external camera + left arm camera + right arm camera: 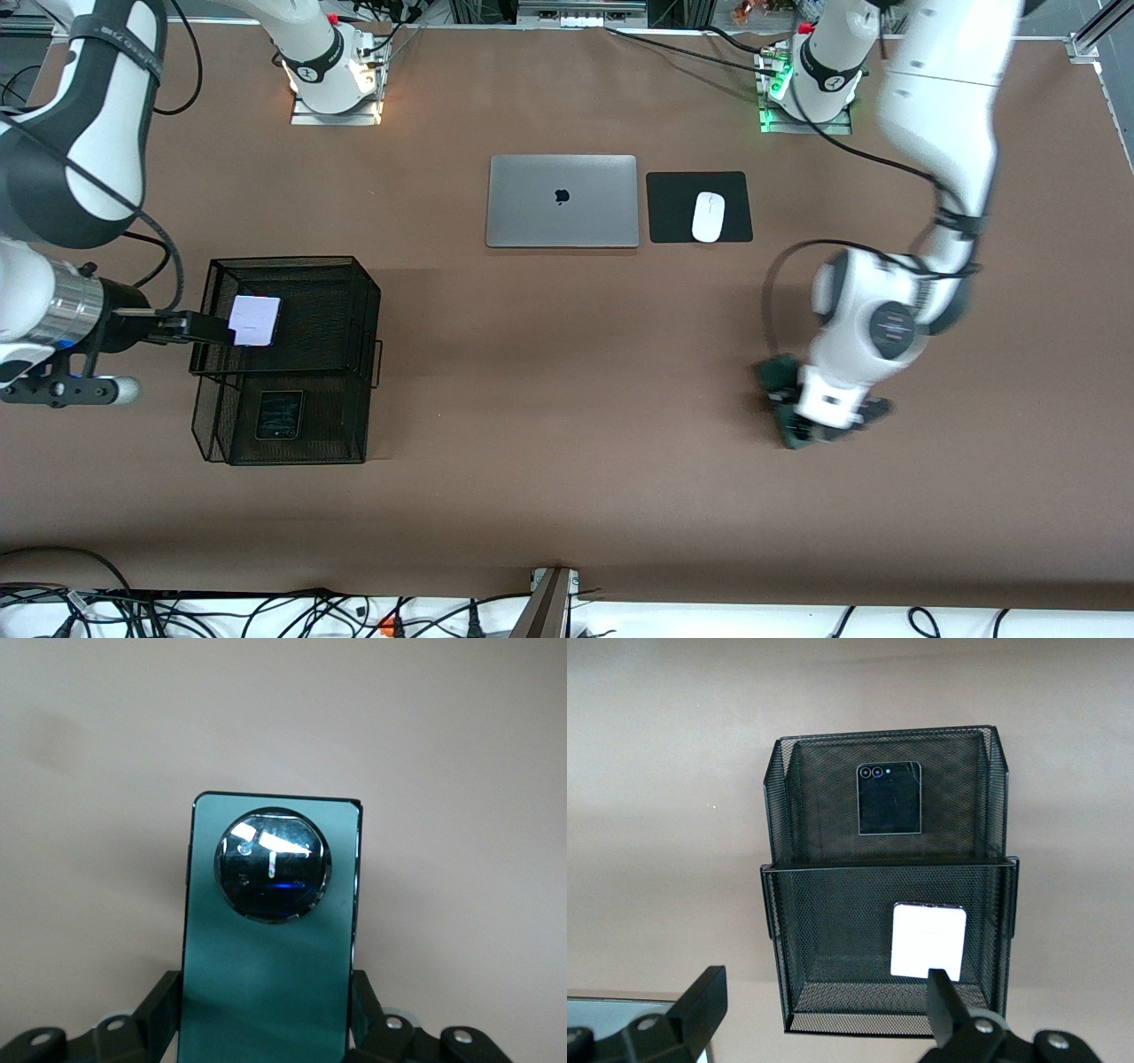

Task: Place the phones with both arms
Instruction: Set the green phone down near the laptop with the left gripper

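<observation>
Phones: you're seeing three — green phone (266, 966) clamped between left gripper (266, 1028) fingers; right gripper (819, 1010) fingers spread over lilac phone (928, 940) and black phone (889, 798).

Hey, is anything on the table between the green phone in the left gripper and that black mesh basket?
Nothing visible. The green phone sits between the left gripper's fingers at the left arm's end of the table. Only bare tabletop lies toward the mesh basket; the laptop and mouse lie farther from the camera.

Two white arms (939, 80) with dark grey joints, black cables.
</observation>
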Motion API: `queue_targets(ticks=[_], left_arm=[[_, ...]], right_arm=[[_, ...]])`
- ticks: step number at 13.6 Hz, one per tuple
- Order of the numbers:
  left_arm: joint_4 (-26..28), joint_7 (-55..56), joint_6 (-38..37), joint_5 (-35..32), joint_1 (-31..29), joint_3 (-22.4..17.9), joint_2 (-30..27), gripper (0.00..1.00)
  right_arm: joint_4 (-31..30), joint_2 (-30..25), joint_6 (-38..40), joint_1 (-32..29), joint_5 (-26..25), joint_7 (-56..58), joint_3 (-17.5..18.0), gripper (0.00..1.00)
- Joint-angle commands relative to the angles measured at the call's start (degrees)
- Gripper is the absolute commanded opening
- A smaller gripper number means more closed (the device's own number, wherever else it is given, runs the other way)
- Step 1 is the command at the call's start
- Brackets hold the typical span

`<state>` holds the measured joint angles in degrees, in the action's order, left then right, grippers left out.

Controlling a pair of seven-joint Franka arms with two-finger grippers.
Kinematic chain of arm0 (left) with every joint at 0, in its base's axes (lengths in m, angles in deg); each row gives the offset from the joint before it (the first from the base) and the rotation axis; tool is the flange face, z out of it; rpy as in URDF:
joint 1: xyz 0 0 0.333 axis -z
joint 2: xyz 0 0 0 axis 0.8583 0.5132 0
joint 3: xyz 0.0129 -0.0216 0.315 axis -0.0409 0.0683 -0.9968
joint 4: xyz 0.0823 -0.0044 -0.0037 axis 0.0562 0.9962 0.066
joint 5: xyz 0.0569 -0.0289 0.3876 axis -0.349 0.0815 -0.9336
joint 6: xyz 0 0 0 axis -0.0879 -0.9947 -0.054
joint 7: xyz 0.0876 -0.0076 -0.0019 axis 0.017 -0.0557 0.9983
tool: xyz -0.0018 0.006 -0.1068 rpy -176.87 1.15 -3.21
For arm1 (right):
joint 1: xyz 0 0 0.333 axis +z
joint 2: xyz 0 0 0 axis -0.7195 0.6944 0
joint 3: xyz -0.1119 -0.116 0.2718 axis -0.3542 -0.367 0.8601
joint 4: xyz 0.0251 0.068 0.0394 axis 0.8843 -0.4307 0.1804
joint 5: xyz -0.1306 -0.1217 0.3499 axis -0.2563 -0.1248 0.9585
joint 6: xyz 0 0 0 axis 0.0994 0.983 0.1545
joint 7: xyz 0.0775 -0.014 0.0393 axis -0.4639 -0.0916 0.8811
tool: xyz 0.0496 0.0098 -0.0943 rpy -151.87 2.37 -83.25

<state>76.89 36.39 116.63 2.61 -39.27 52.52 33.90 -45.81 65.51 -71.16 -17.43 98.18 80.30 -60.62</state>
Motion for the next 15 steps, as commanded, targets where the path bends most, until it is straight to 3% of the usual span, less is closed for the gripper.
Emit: queue_targets(ticks=[1, 4, 7, 10, 15], left_arm=[[-3.51, 5.43, -1.34, -0.68, 10.16, -1.29, 0.73, 0.00], [-9.12, 7.44, -1.17, -0.68, 18.43, -1.38, 5.72, 0.00], [-22.99, 12.28, -1.43, -1.30, 23.98, -1.82, 16.17, 0.00], [-31.53, 12.38, -1.60, -1.64, 28.03, -3.48, 21.81, 0.00], [-33.31, 12.64, -2.75, -4.11, 32.70, -3.84, 23.50, 0.03]], right_arm=[[0.69, -0.03, 0.17, -0.46, 0.80, -0.58, -0.08, 0.99], [0.69, -0.03, 0.17, -0.46, 0.80, -0.58, -0.08, 0.99], [0.69, -0.03, 0.17, -0.46, 0.71, -0.58, -0.17, 0.99], [0.69, -0.12, 0.17, -0.55, 0.62, -0.50, -0.25, 0.99], [0.69, -0.03, 0.17, -0.63, 0.71, -0.50, -0.26, 0.99]])
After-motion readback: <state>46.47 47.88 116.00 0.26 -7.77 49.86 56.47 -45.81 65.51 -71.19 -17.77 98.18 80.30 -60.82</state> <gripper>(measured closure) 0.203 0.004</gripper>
